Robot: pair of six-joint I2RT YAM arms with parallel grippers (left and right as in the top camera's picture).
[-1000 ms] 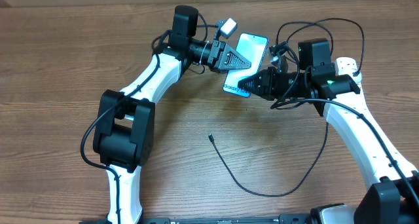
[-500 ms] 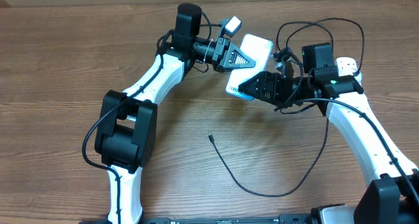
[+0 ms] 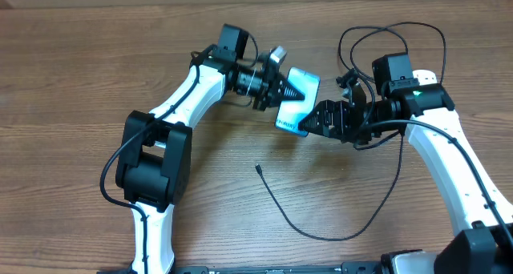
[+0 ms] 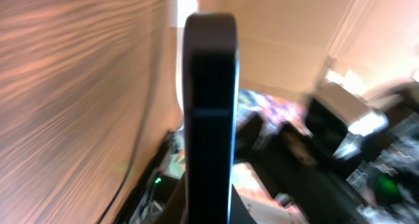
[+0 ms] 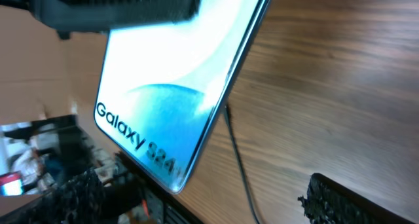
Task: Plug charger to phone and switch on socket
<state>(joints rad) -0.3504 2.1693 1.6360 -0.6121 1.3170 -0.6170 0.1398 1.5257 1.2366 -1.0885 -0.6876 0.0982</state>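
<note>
The phone (image 3: 300, 98), with a light blue screen, hangs tilted above the table, and my left gripper (image 3: 282, 91) is shut on its upper part. In the left wrist view the phone (image 4: 209, 112) shows edge-on as a dark bar. My right gripper (image 3: 314, 123) stands open just right of the phone's lower end, touching nothing. The right wrist view shows the phone's screen (image 5: 163, 99) with "Galaxy S24" text, between my right fingers (image 5: 340, 198). The charger (image 3: 298, 224) lies as a thin black cable on the table, its tip (image 3: 258, 168) free. The socket is hidden.
The black cable runs from the table front up past the right arm and loops at the back (image 3: 393, 32). Bare wooden table (image 3: 72, 82) lies to the left and front. The two arms meet near the table's middle back.
The right gripper has opened and let go of the phone's lower end. The left gripper has shut on the phone, turned it more on edge and brought it lower.
</note>
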